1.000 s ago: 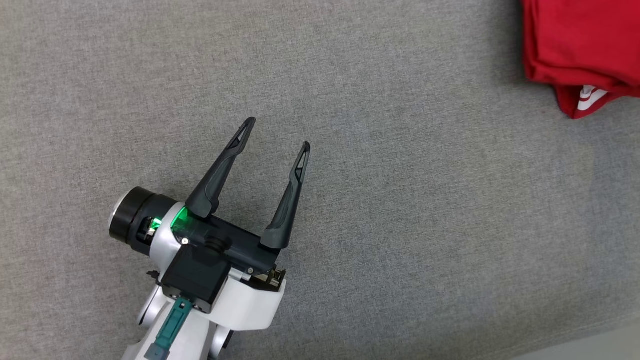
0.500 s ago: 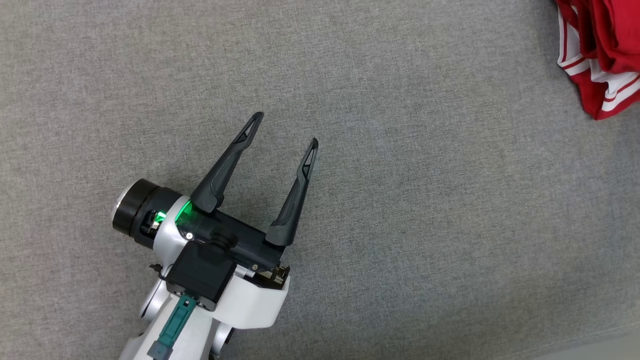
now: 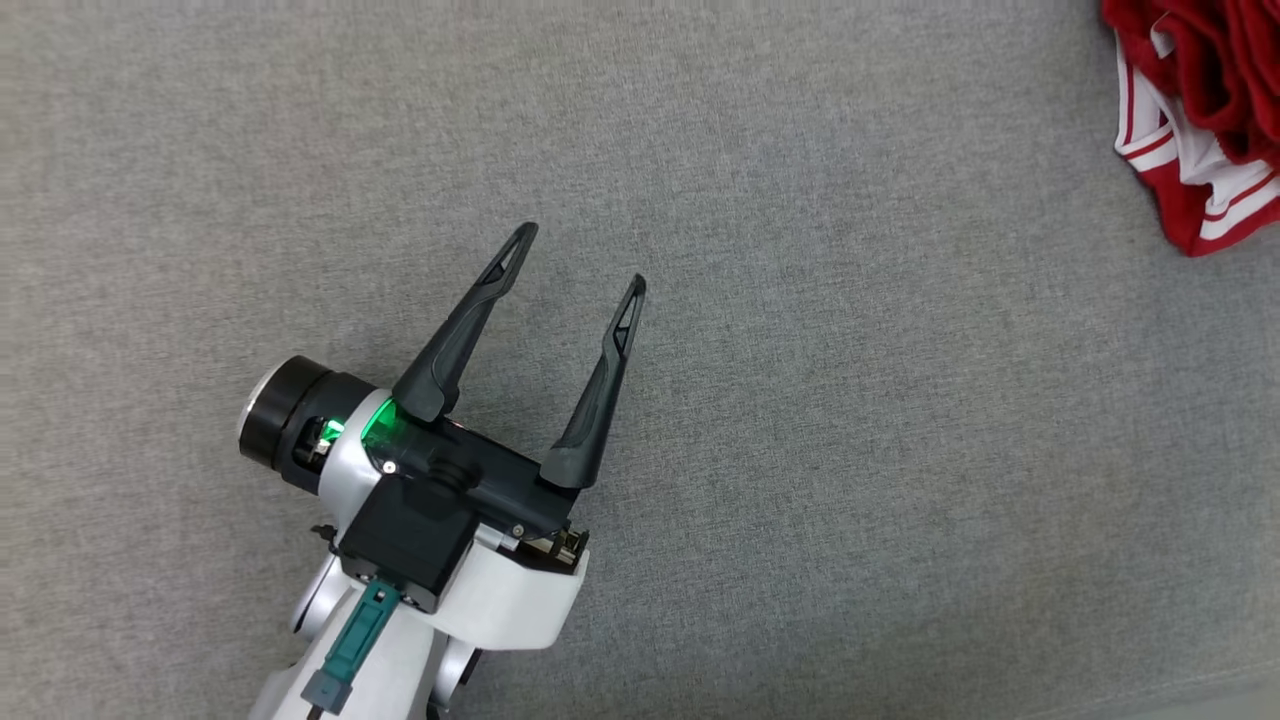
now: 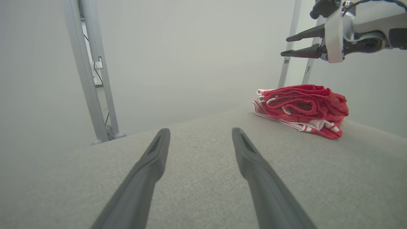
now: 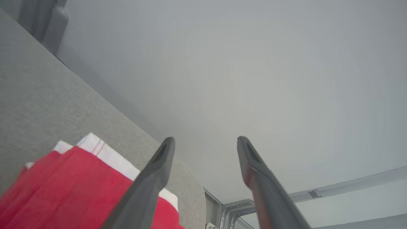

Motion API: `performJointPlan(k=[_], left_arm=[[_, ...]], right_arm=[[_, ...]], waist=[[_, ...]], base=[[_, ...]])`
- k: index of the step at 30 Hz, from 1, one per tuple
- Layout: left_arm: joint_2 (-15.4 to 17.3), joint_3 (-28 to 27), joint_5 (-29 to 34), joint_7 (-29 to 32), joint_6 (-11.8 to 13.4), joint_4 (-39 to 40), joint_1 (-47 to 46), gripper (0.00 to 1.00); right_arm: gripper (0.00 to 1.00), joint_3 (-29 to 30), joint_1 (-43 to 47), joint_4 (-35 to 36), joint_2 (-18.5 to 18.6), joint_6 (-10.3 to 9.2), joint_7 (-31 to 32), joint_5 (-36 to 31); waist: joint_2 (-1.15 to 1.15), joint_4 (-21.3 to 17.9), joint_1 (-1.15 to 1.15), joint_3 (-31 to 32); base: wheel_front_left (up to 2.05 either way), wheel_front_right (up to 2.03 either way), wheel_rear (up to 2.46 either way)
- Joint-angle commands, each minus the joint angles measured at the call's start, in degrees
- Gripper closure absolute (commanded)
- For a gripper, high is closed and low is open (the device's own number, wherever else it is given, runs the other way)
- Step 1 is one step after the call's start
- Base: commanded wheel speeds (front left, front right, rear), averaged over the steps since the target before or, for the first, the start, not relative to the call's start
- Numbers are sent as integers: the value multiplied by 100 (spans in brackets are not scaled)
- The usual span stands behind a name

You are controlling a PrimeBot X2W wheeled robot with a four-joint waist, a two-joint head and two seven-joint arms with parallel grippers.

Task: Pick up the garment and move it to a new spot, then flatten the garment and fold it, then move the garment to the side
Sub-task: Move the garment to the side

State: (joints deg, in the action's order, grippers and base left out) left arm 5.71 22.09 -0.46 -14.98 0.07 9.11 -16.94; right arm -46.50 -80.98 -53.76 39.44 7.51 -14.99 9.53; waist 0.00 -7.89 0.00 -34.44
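The garment (image 3: pixel 1200 120), red with white striped trim, lies folded at the far right edge of the grey fabric surface (image 3: pixel 800 400). The left wrist view has it as a folded stack (image 4: pixel 302 108) resting on the surface. My left gripper (image 3: pixel 582 260) stands open and empty over the middle left, well apart from the garment. My right gripper (image 5: pixel 203 141) is open, nothing between its fingers, and hangs in the air above the garment (image 5: pixel 63 190). From the left wrist view, the right gripper (image 4: pixel 284 47) hovers above the stack without touching it.
Grey metal frame posts (image 4: pixel 92 79) stand beyond the far edge of the surface. A pale floor strip (image 3: pixel 1200 700) marks the near right edge of the surface. Bare fabric stretches between my left gripper and the garment.
The garment has dropped from a hanging folded shape into a folded stack with its white trim showing. The right gripper has opened and let it go. The head camera shifted slightly.
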Motion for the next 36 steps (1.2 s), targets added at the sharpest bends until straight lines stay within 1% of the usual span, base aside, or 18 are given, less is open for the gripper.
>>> performJointPlan(k=[1,2,3,4,6,7,8,13,17,20,24,26,30,33,36], left_arm=[[-19,-27,-79,-22,61,-29,-9,0],[-27,-37,-93,-22,79,-53,31,0],[-27,-37,-93,-22,79,-53,31,0],[-37,-53,-116,-22,116,-71,64,0],[-63,-82,-171,-22,171,-119,127,0],[-97,-118,-223,-22,227,-190,174,0],[-113,-134,-254,-22,269,-223,207,0],[-185,-315,-521,-22,437,-406,402,0],[-222,-524,-738,-22,597,-523,581,0],[-242,-730,-869,-22,813,-663,747,0],[-261,-894,-1066,-22,968,-816,948,0],[-266,-934,-1140,-22,958,-895,1044,0],[-264,-983,-1247,-22,756,-1133,1349,0],[-265,-1102,-1323,-22,708,-1319,1647,0],[-266,-1203,-1380,-22,709,-1410,1906,0]], right_arm=[[0,471,479,356,-191,-4,-25,-153],[0,724,672,594,-306,-4,-26,-275],[0,724,672,594,-306,-4,-26,-275],[0,964,889,818,-445,-4,-26,-392],[0,1374,1349,1216,-763,-4,-26,-536],[0,1697,1824,1580,-1107,-4,-27,-547],[0,1833,2034,1742,-1263,-4,-27,-523],[0,2226,2981,2401,-1906,-4,-27,-294],[0,2543,3760,2833,-2312,-4,-28,-76],[0,2770,4357,3121,-2561,-4,-28,18],[0,3062,5159,3470,-2818,-4,-28,34],[0,3262,5573,3659,-2971,-3,-28,1],[0,3654,6436,3847,-3243,-3,-28,-15],[0,3790,7009,3938,-3367,-3,-28,-46],[0,3835,7447,4061,-3408,-3,-29,-160]], waist=[[0,57,0,144],[0,79,0,207],[0,79,0,207],[0,97,0,273],[0,145,0,412],[0,205,0,561],[0,236,0,637],[0,412,0,1057],[0,532,0,1425],[0,591,0,1731],[0,651,0,2179],[0,667,0,2380],[0,699,0,2872],[0,711,0,3188],[0,706,0,3380]], base=[[0,0,0],[0,0,0],[0,0,0],[0,0,0],[0,0,0],[0,0,0],[0,0,0],[0,0,0],[0,0,0],[0,0,0],[0,0,0],[0,0,0],[0,0,0],[0,0,0],[0,0,0]])
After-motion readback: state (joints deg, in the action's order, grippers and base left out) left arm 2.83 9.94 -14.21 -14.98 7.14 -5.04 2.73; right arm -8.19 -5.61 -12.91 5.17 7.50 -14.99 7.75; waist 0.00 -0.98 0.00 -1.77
